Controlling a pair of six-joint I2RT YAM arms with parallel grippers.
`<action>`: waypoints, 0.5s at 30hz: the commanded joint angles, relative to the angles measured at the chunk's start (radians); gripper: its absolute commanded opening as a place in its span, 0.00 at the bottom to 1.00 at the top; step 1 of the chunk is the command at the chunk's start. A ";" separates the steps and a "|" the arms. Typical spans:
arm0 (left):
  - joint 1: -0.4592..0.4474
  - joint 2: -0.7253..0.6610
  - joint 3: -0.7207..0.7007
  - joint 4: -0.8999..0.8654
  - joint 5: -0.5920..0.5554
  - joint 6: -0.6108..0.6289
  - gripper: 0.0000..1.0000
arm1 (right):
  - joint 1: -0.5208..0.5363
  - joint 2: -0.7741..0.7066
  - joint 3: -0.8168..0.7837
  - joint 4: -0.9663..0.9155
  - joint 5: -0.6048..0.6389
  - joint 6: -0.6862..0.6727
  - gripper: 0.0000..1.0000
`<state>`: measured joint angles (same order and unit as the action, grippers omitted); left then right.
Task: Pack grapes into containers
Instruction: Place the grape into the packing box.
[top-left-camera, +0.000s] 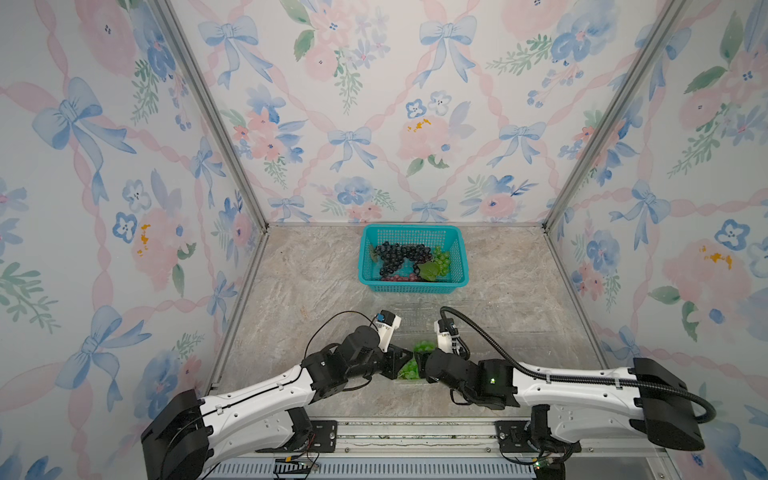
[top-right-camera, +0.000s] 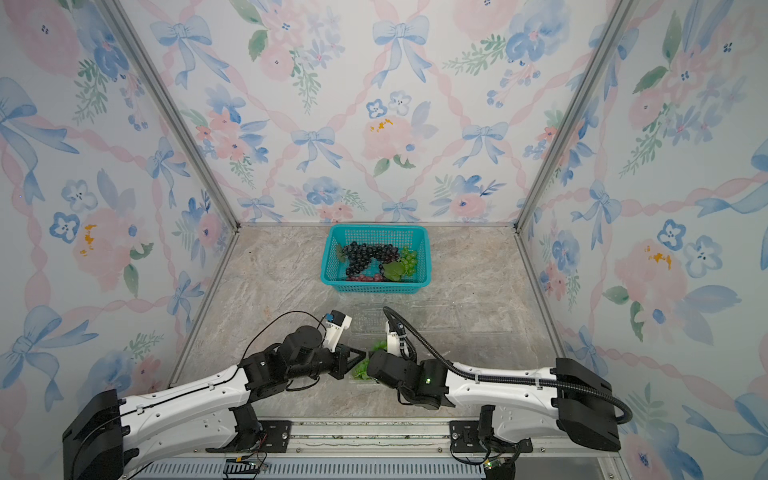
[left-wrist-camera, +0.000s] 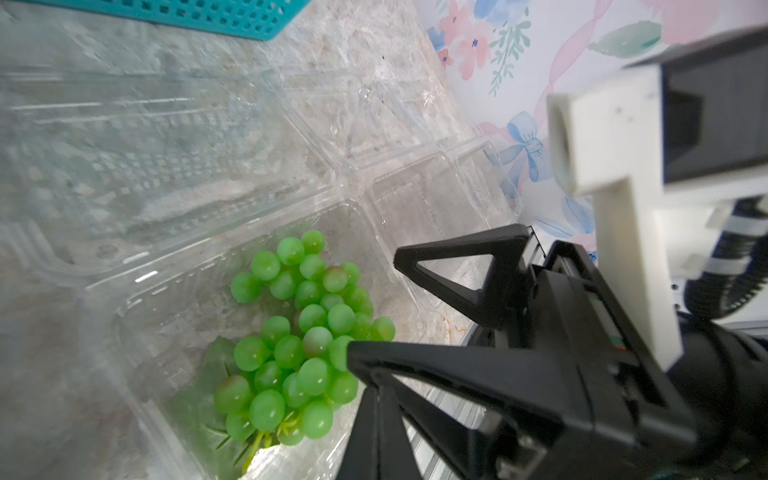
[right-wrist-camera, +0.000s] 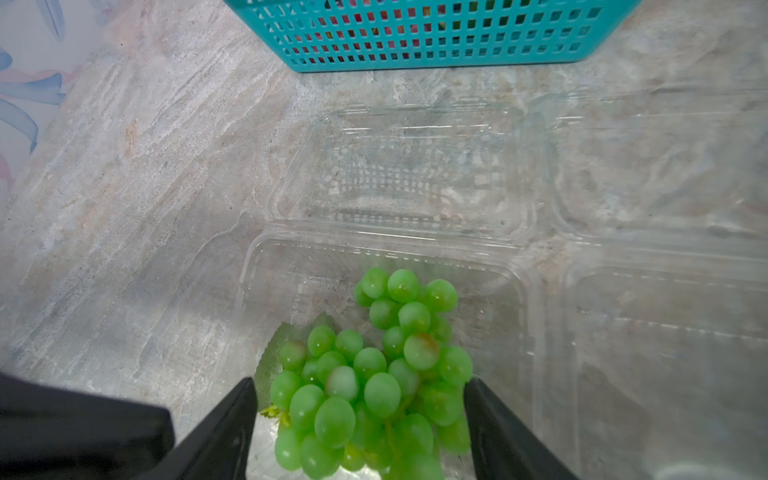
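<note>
The green bunch lies in the base of a clear punnet, between the right fingers. Those fingers stand wide apart, one on each side of the bunch. In the left wrist view one tip shows a gap to the grapes and the other sits against them, so we read this as a straddle, not a clamp. The left fingers are pressed together on nothing, just beside the right ones; we cannot tell whether they touch the punnet.

Ahead of the right fingertips the lid lies flat on the bench. Past it stands the basket with the other grapes. On the side of the right fingers away from the left ones, a second punnet lies open, empty as far as we can see.

We judge the step in hand to be letting go and backing out. To do it well we keep the fingers wide and lift straight away from the base, since the tip that touches could drag grapes along or tip the light punnet. A leaf lies just inside one right finger. We check that it and the stem sit below the rim before the lid comes over. The closed left fingers could press the rim down while we withdraw.
</note>
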<state>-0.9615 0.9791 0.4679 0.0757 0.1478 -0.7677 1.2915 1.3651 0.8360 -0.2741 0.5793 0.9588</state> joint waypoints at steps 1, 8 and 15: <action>0.008 -0.006 0.033 -0.021 -0.107 0.023 0.00 | 0.001 -0.045 -0.007 -0.070 0.064 -0.009 0.78; 0.088 0.076 0.184 -0.026 -0.296 0.033 0.41 | -0.182 -0.149 0.087 -0.113 0.010 -0.219 0.75; 0.216 0.242 0.418 -0.025 -0.333 0.091 0.59 | -0.512 -0.069 0.245 -0.040 -0.251 -0.467 0.76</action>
<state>-0.7788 1.1645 0.8211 0.0517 -0.1429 -0.7223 0.8539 1.2259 1.0027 -0.3363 0.4488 0.6456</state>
